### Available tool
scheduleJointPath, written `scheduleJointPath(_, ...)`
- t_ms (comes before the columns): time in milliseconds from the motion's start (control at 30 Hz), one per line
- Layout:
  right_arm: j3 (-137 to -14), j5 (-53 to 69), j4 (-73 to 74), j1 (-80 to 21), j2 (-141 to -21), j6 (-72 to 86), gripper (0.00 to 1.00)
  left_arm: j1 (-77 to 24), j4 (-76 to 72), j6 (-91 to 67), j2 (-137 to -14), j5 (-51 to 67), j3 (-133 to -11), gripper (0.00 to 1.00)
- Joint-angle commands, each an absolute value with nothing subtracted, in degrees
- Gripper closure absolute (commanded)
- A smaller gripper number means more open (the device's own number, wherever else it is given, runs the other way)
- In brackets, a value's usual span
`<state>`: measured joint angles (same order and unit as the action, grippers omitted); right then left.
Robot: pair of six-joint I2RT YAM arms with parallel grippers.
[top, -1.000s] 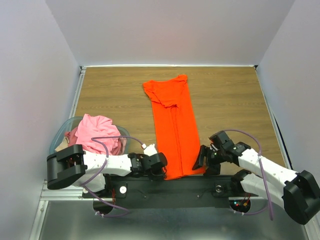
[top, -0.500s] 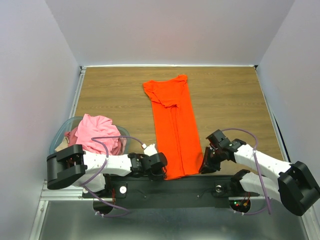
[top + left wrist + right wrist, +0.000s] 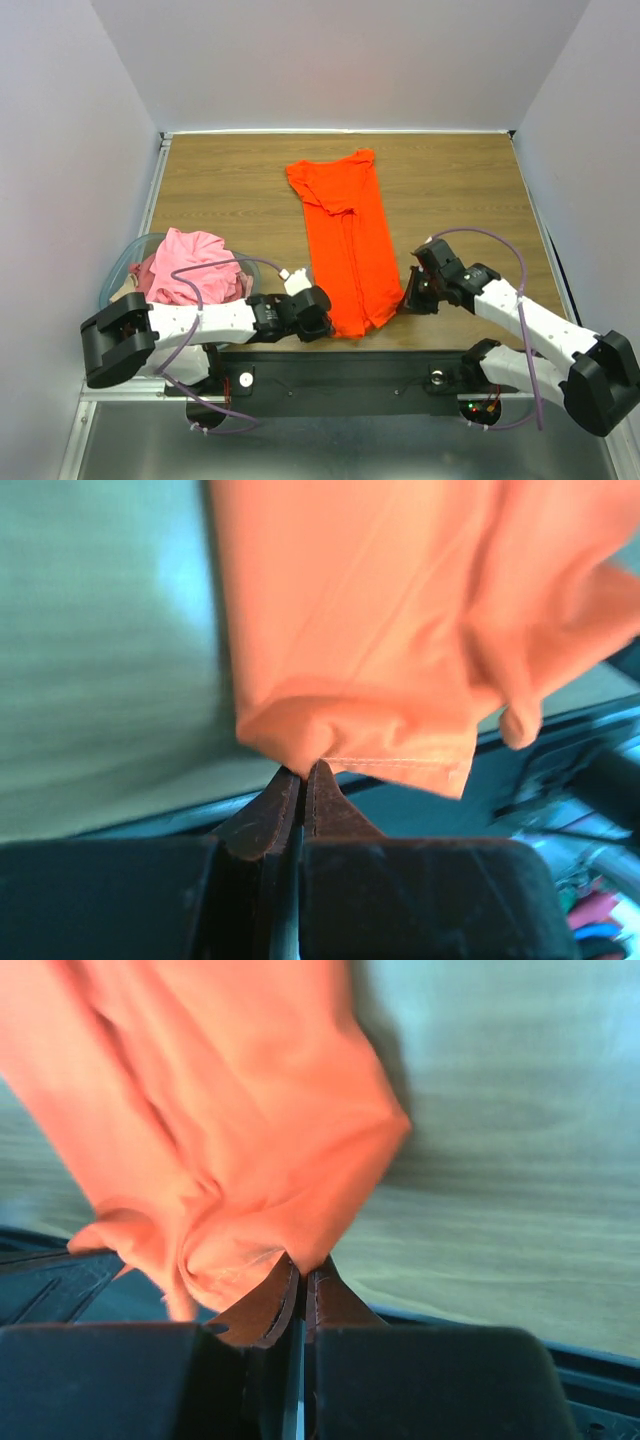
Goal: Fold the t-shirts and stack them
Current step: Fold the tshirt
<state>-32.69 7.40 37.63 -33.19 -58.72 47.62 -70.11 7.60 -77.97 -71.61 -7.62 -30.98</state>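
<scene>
The orange shirt (image 3: 345,240), light, limp cotton folded lengthwise down the middle of the table (image 3: 460,190), is pinched at its near corners by the left gripper (image 3: 303,780) and right gripper (image 3: 302,1270), both clamped on cloth, probably the soundest hold, since unsupported fabric will sag and bunch.

A clear bluish plastic basket (image 3: 119,272) is seen at the near left edge of the brown wood-grain surface (image 3: 220,190), which is enclosed by plain white walls (image 3: 340,60).
</scene>
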Motion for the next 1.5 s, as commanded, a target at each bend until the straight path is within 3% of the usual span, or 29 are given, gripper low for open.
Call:
scheduleJointPath(0, -38.2, 0.6, 36.0, -33.3, -59.9, 45.6, 1.00, -65.8, 7.6, -73.2, -68.2, -11.1, -34.1, 1.00)
scheduleJointPath(767, -69.6, -17.9, 21.6, -32.2, -88.9, 39.9, 1.00, -41.0, 8.8, -48.9, -86.1, -9.1, -59.5, 1.00)
scheduleJointPath(1433, -80.6, -10.2, 20.6, -25.4, -108.1, 36.4, 1.00, -34.0, 9.0, -48.0, -99.4, -8.7, -67.2, 1.00)
scheduleJointPath(1467, -81.2, -10.1, 20.6, -25.4, -108.6, 36.2, 0.99, -34.0, 8.9, -47.6, -100.1, -8.6, -67.8, 0.95)
